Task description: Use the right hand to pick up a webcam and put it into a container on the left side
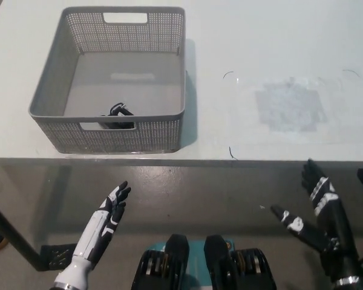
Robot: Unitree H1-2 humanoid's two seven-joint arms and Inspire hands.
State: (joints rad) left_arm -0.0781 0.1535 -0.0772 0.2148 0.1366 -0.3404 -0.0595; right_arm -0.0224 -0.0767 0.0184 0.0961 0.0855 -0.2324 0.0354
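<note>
Head view, looking steeply down: a pale tabletop (278, 36) fills the upper half of the picture, its front edge running across just below the middle. A grey perforated basket (48, 90) sits on the tabletop at about ten o'clock from the picture's centre, with cut-out handles in its far and near walls. Inside it, against the near wall toward six o'clock of the basket floor, lies the webcam (118, 113), a small black object with a loop of cable; part of it shows through the near handle slot. How exactly it lies I cannot tell, as it is small and dark.

At two o'clock from the centre, well apart from the basket, a faint grey rectangular patch (288, 106) marks the tabletop surface, with a few thin dark curved marks near it.

Below the table edge, the floor is a dull grey-brown. The white left hand (109, 211) hangs at about seven o'clock, below and clear of the tabletop, its dark-tipped fingers spread a little and pointing toward one o'clock; it holds nothing. The black right hand (314, 208) is at about four o'clock, also below the table edge and off the tabletop, fingers splayed wide apart, one part reaching toward nine o'clock and the rest toward twelve; it is empty, touching nothing. Both hands are well apart from the basket and from the webcam.

A dark table leg (6, 232) slants across the lower left corner.
</note>
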